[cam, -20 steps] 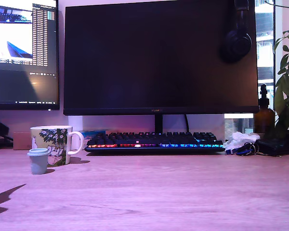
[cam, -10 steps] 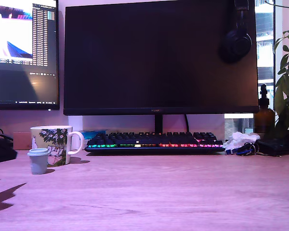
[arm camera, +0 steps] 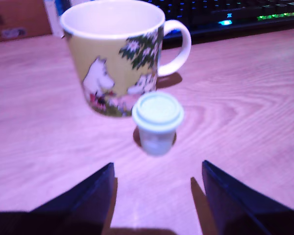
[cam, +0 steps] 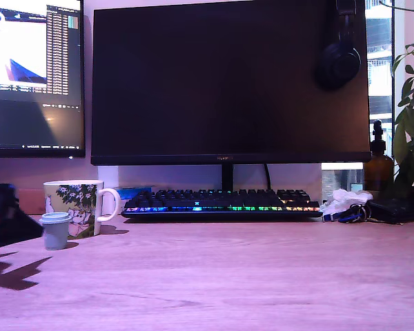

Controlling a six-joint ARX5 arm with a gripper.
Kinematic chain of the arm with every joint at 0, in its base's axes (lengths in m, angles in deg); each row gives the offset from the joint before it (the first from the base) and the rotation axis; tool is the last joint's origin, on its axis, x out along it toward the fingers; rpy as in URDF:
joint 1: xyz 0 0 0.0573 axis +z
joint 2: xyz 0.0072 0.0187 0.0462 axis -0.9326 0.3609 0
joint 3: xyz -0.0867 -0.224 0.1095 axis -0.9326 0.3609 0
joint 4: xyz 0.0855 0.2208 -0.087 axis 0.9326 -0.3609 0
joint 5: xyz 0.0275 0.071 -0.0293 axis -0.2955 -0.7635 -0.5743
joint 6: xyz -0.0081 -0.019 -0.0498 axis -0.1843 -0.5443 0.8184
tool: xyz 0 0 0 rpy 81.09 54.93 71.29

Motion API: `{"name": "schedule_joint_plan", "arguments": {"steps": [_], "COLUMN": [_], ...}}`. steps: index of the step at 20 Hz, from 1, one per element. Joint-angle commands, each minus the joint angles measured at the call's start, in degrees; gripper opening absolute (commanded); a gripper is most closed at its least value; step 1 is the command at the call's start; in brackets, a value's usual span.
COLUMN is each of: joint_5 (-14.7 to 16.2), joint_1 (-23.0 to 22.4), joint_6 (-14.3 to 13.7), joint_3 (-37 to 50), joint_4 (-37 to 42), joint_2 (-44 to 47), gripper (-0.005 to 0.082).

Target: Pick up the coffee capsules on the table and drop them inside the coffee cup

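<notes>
Wood-grain desk [cam: 234, 276] under purple light, a lit keyboard [cam: 221, 201] behind: one pale blue-grey coffee capsule [arm camera: 157, 123] stands rim-up just in front of the coffee cup [arm camera: 118, 54], and my gripper [arm camera: 157, 196] hangs short of it, jaws spread wide with nothing between them. I judge the pod light, stiff-walled and slick, easy to tip. Its tapered body below the wider rim looks the place to pinch, so the lip can catch on my fingers.
</notes>
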Motion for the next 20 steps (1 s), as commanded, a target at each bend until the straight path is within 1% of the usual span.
{"name": "schedule_joint_plan", "arguments": {"steps": [1, 3, 5, 10, 12, 16, 18, 20], "joint_5": [0.39, 0.9, 2.56, 2.95, 3.1, 3.82, 4.79, 5.07], "joint_1": [-0.26, -0.26, -0.26, -0.26, -0.26, -0.33, -0.37, -0.37], "joint_6": [-0.72, -0.74, -0.9, -0.96, -2.03, -1.99, -1.99, -1.99], "joint_3": [-1.03, -2.29, -3.91, -7.63, -8.76, -11.06, -11.5, -11.52], "joint_4": [0.46, 0.44, 0.44, 0.39, 0.2, 0.26, 0.24, 0.35], "joint_2": [1.77, 3.63, 5.81, 9.18, 10.12, 13.44, 13.81, 13.81], "gripper": [0.0514, 0.0514, 0.0514, 0.0514, 0.0514, 0.0508, 0.0442, 0.0408]}}
